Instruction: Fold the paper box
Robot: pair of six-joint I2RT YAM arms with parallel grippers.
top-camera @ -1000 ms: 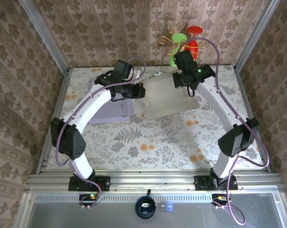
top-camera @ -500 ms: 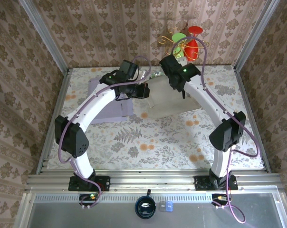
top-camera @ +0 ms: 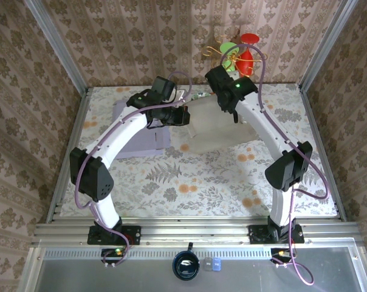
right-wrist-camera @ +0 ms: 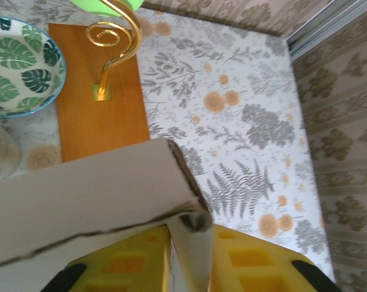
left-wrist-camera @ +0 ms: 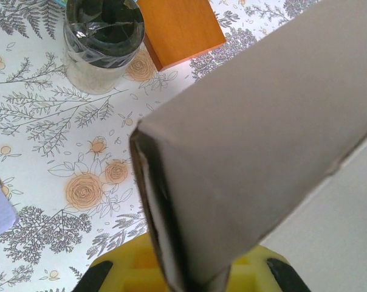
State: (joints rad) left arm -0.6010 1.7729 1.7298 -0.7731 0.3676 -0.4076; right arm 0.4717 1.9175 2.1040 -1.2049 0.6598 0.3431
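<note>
Over the floral table [top-camera: 189,176], left end effector [left-wrist-camera: 183,274] clamps the paper box [top-camera: 214,125]; right end effector [right-wrist-camera: 191,255] straddles it, grip unclear.

paper box [left-wrist-camera: 262,134] plain grey-brown | my right fingers [right-wrist-camera: 250,261] yellow | tablecloth [right-wrist-camera: 232,121] white, orange blooms, grey ferns | bowl [right-wrist-camera: 16,67] at 10 o'clock: green leaves, blue rim

Bright, even light; paper box [left-wrist-camera: 262,152] perhaps blurred.

A floral table [top-camera: 202,176] carries a lilac sheet [top-camera: 141,145] at far left. At the far side a wooden board [right-wrist-camera: 95,115] bears a gold wire stand [right-wrist-camera: 113,45]; a leaf-patterned bowl [right-wrist-camera: 19,64] and a dark-topped jar [left-wrist-camera: 103,45] sit just beside it.
</note>
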